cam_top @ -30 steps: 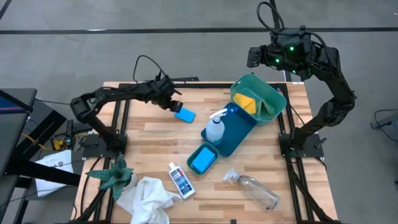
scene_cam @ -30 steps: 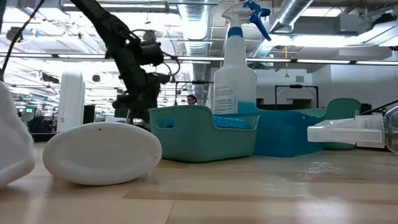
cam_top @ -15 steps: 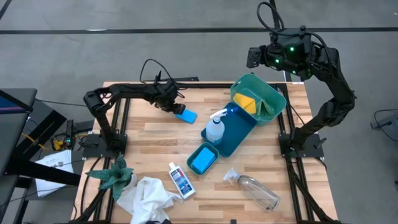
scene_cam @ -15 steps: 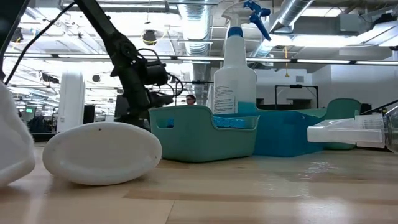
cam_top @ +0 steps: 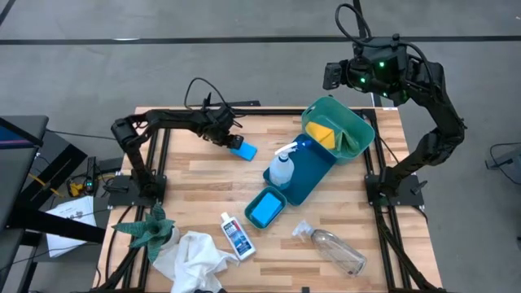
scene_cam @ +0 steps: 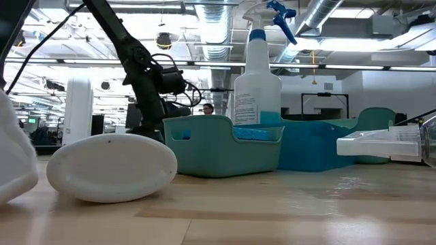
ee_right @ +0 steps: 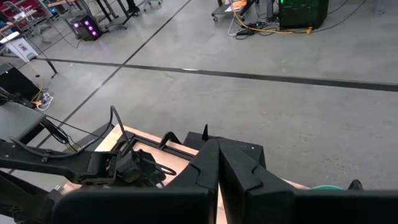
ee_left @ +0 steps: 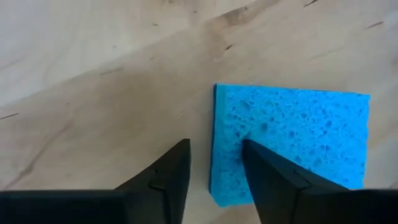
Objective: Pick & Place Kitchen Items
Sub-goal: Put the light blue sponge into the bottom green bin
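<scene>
A small blue sponge lies flat on the wooden table, a little left of the middle. My left gripper is down at it and open. In the left wrist view one finger stands over the sponge near its edge, and the other finger stands over bare wood beside it. My right gripper is shut on nothing, raised high past the far right corner. In the low view a teal bin hides my left gripper. My left gripper comes at the sponge steeply from above. One finger is over its top face just inside one short edge; that edge lies in the gap between the fingers. Whether the finger touches the sponge I cannot tell. The sponge lies flat on the wood.
A spray bottle stands on a blue tray beside a tipped teal bin holding a yellow pad. A small teal bin holds another blue sponge. Near the front lie a small white bottle, a clear bottle, a white cloth and a green plant.
My left gripper has come down toward the blue sponge and its arm has stretched lower over the table. The sponge has stayed where it was.
</scene>
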